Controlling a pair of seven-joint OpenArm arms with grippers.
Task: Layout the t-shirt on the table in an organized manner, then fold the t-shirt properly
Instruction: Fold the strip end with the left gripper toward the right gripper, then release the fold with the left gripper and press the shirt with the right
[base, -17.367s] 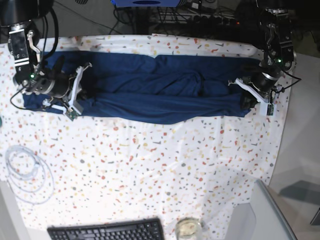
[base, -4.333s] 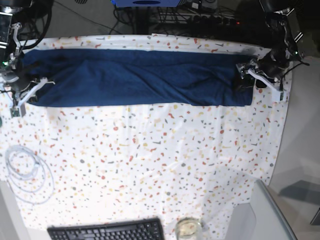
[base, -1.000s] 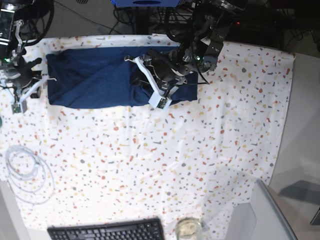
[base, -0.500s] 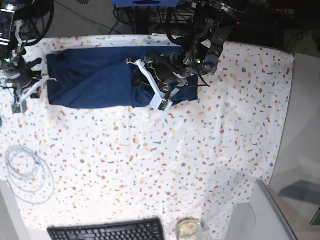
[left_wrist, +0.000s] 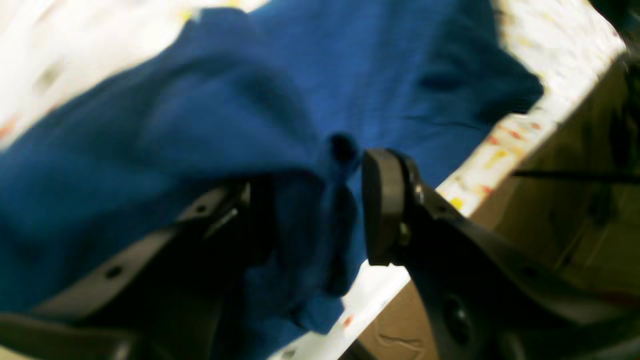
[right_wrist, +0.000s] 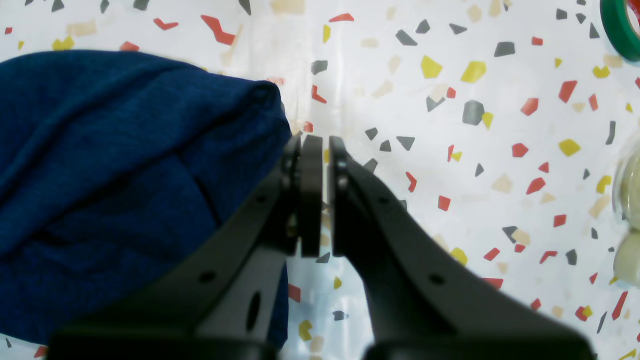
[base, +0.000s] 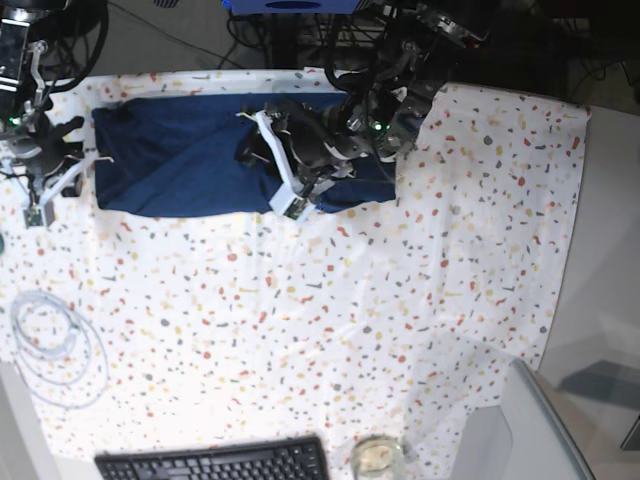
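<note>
- Left gripper (left_wrist: 312, 210): jaws spread, a bunched ridge of the t-shirt (left_wrist: 210, 130) loose between them, no pinch visible.
- T-shirt lies flat on the table (base: 420, 330), under and ahead of that gripper.
- Right gripper (right_wrist: 316, 192): pads pressed together, empty, shirt corner just beside its tip.
- Advice: lift straight off so the fold doesn't drag.
</note>
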